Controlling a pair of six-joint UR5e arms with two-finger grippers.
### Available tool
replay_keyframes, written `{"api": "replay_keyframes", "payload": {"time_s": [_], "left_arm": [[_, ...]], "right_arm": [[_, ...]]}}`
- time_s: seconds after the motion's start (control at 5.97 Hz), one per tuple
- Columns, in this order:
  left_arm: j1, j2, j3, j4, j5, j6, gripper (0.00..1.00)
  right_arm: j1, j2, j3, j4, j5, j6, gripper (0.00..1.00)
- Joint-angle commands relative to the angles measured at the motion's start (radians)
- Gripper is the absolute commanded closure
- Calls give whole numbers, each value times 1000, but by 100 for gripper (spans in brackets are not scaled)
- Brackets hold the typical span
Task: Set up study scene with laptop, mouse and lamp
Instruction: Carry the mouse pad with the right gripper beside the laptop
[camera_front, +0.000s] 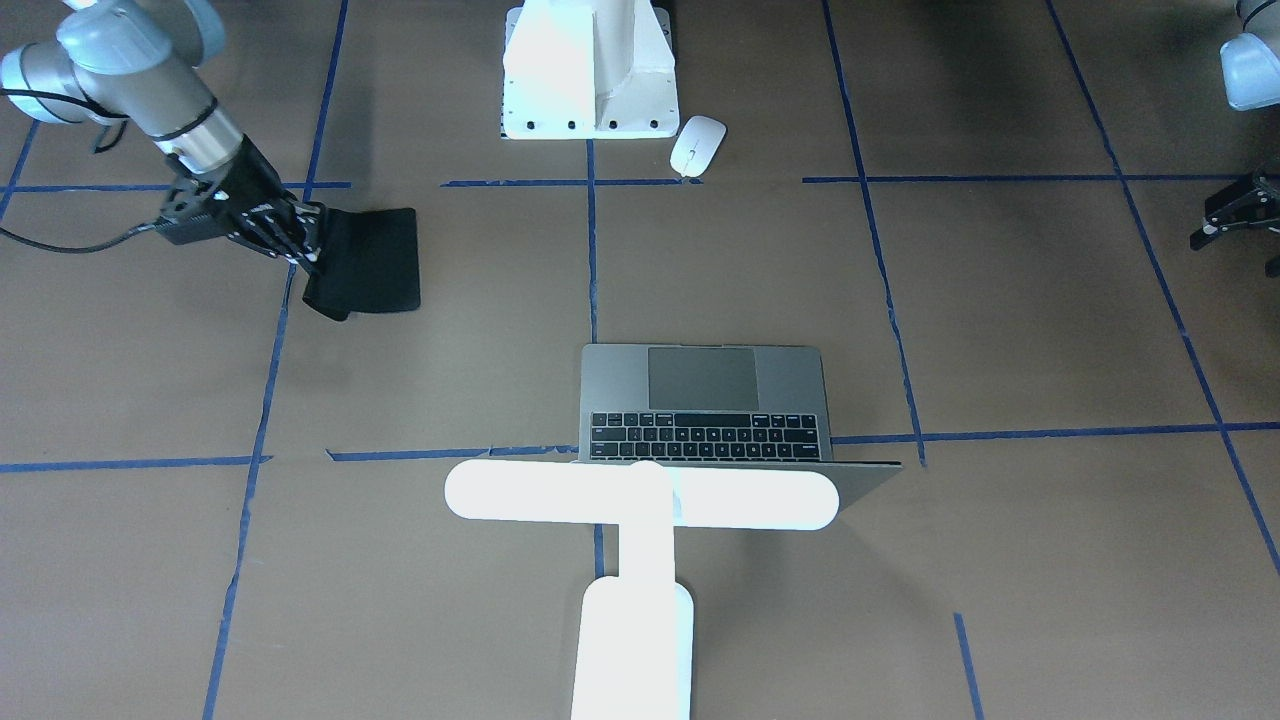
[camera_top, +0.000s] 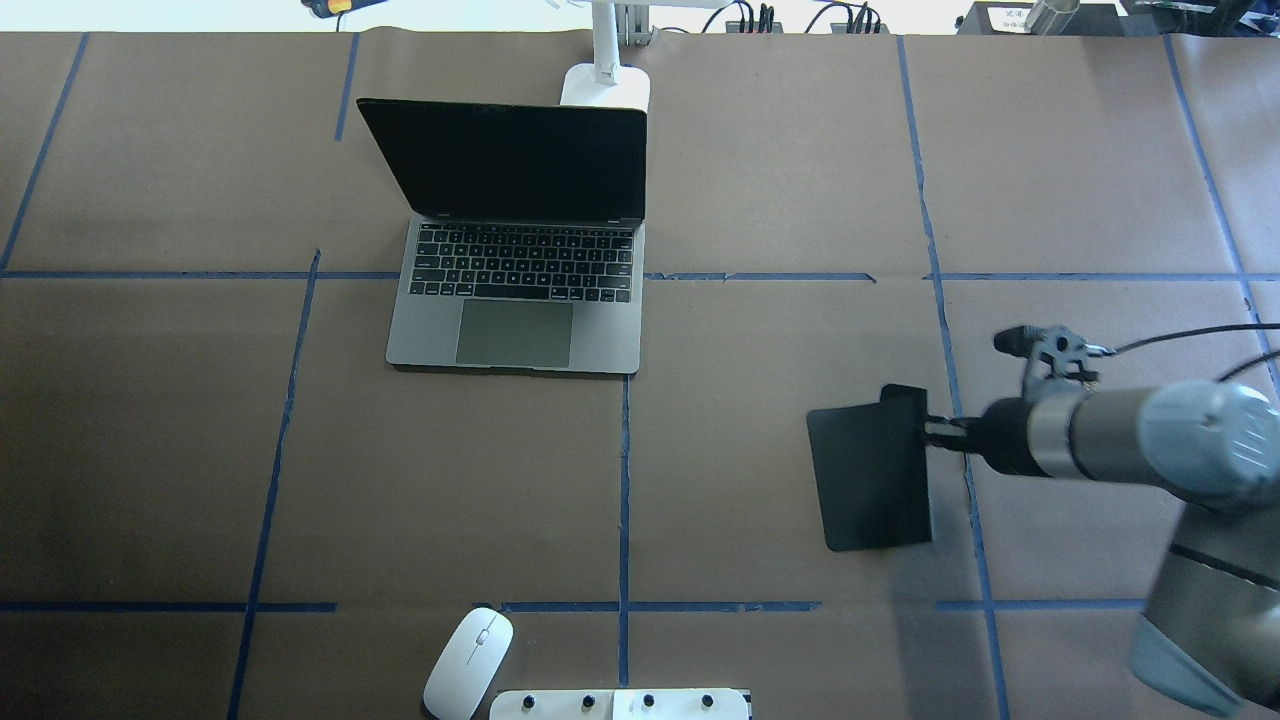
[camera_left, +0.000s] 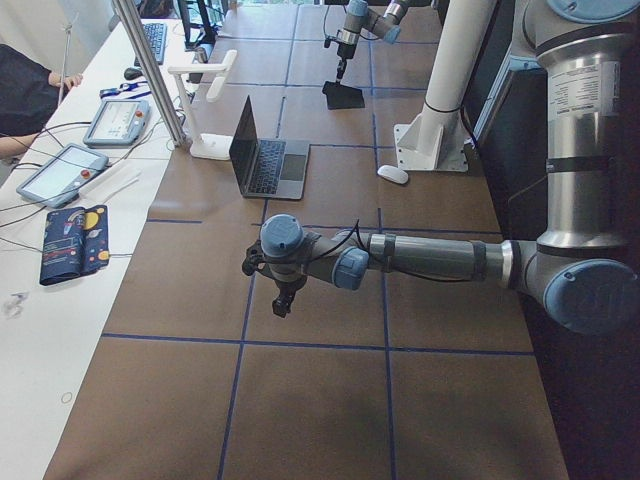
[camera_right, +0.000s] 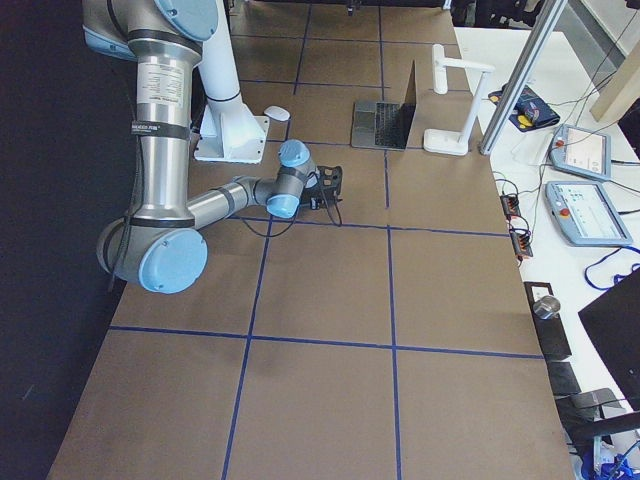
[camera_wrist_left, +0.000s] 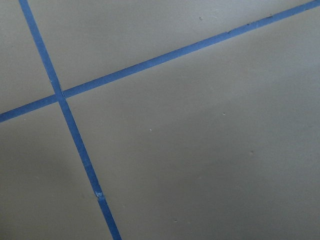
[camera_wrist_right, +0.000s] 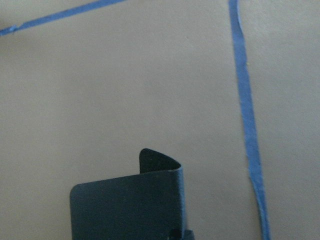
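The laptop (camera_top: 515, 300) stands open on the far side of the tabletop (camera_top: 780, 180), with its keys and trackpad turned toward the robot, as a study scene would want. The lamp (camera_front: 640, 497) stands just behind the screen, its bar head running along the line of the lid. We judge both of these to be in place already. The mouse (camera_top: 468, 662) is the odd one out. It lies well apart from the laptop, close by the robot's white pedestal (camera_top: 620, 704), with nothing holding it.

To the laptop's right, across a clear gap, is a black mouse mat (camera_top: 868, 480). The right fingers (camera_front: 280, 232) are closed on the edge nearest that arm, and the pinched corner curls up while the rest of the sheet hangs just off the tabletop. We read this rim pinch as the way to slide or settle so thin a sheet where the mouse belongs.

The left fingers (camera_front: 1235, 208) hang over bare tabletop far to the robot's left, well apart from every object. Only part of them shows, but they stand wide open. Their wrist camera sees only paper and blue tape. We judge the mouse will need carrying to the mat next.
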Motion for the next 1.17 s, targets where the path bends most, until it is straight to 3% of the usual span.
{"api": "replay_keyframes", "payload": {"time_s": [0.0, 0.17, 0.34, 1.01], "left_arm": [[-3, -1, -1, 0, -2, -1, 0], [-3, -1, -1, 0, -2, -1, 0], [-3, -1, -1, 0, -2, -1, 0], [-3, -1, 1, 1, -2, -3, 0]], "right_arm": [[73, 304, -151, -233, 0, 106, 100], [99, 456, -336, -232, 0, 141, 100], [119, 500, -399, -230, 0, 138, 100], [130, 552, -436, -230, 0, 141, 100]]}}
